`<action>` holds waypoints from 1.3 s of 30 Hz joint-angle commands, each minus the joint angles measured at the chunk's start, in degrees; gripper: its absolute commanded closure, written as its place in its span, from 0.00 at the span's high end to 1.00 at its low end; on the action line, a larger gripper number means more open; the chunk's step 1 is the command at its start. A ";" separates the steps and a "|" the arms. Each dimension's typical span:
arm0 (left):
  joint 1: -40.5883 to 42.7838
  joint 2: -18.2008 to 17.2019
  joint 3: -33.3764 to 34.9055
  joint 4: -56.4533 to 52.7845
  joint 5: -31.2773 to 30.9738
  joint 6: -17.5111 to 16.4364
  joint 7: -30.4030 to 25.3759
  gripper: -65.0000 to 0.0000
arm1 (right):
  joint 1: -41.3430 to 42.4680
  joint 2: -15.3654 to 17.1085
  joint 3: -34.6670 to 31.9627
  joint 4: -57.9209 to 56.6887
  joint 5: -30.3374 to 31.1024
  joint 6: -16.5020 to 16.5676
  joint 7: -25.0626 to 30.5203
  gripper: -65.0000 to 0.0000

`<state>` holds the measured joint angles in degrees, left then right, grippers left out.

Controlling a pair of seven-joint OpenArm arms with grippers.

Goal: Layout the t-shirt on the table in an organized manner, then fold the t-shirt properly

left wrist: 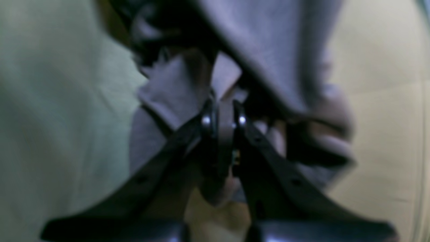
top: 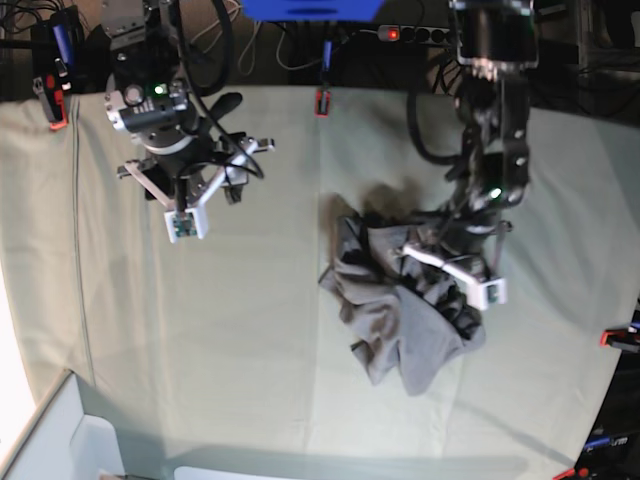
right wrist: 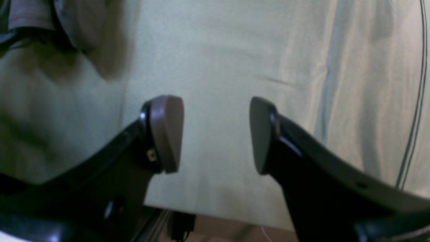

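The t-shirt (top: pixel 400 310) sits crumpled in a heap on the table (top: pixel 250 330), right of centre. The left gripper (left wrist: pixel 223 116) is down at the heap's 2 o'clock edge — jaws pinched tight on a fold of grey fabric. The right gripper (right wrist: pixel 216 134) hovers over bare cloth toward 10 o'clock — fingers spread wide, holding nothing.

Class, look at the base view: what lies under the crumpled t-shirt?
Under the t-shirt only the table shows, around its edges. Anything beneath the bunched folds is covered and cannot be seen.
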<state>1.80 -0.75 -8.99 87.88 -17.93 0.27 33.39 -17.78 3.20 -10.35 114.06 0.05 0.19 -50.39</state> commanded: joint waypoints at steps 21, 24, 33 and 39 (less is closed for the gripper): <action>11.78 -1.84 -49.95 8.87 0.04 -15.26 -1.34 0.00 | 2.97 0.09 -5.87 0.97 0.25 0.21 1.64 0.52; 11.78 -3.86 -51.18 7.46 0.04 -15.26 -1.34 0.00 | 3.76 0.09 -7.72 0.97 0.25 0.21 1.64 0.53; 8.00 -9.66 -55.58 -0.27 0.13 -15.17 -1.52 0.00 | 12.29 -0.08 -12.64 -5.53 0.25 0.21 1.64 0.68; 5.27 -13.09 -56.63 -1.41 0.13 -15.17 -1.34 0.00 | 25.30 -2.02 -16.95 -22.59 0.25 0.21 1.73 0.68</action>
<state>7.11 -13.15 -65.49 85.49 -17.23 -14.83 33.04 6.61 1.89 -27.24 89.76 0.12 0.19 -50.19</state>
